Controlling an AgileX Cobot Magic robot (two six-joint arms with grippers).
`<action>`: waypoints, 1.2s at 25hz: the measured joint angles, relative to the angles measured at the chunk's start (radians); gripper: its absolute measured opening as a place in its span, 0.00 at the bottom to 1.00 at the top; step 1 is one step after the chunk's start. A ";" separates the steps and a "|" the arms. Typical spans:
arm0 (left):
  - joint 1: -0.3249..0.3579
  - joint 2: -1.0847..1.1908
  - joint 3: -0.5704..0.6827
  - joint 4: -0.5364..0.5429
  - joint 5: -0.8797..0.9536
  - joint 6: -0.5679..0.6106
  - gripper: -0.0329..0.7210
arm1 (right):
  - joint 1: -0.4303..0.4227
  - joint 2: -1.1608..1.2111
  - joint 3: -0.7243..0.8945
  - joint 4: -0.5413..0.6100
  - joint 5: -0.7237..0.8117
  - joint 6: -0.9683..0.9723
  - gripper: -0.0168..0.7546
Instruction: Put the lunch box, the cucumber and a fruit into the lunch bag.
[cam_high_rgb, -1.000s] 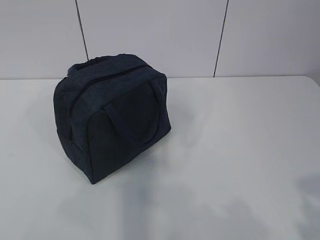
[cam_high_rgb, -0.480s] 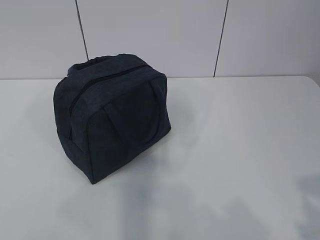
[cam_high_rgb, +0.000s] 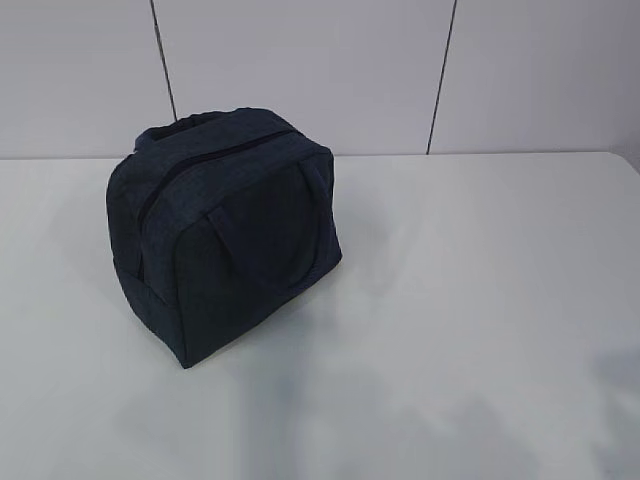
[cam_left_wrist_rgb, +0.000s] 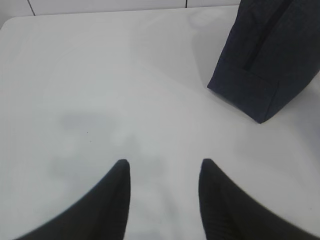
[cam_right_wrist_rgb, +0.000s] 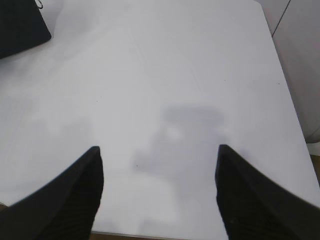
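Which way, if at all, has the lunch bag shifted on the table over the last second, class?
No. The lunch bag sits in the same spot: its top still lines up under the left wall seam, its base equally far from the table's back edge.

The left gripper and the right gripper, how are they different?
The right gripper stands open wider than the left gripper. The left gripper has the lunch bag large and close on its view's upper right; the right gripper sees only a corner of it, far off at top left. Both are open, empty and above the white table.

no readable text or labels anywhere
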 joint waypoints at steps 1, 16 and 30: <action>0.000 0.000 0.000 0.000 0.000 0.000 0.48 | 0.000 0.000 0.000 0.000 0.000 0.000 0.68; 0.000 0.000 0.000 0.000 0.000 0.000 0.48 | 0.000 0.000 0.000 0.000 0.000 0.000 0.68; 0.000 0.000 0.000 0.000 0.000 0.000 0.48 | 0.000 0.000 0.000 0.000 0.000 0.000 0.68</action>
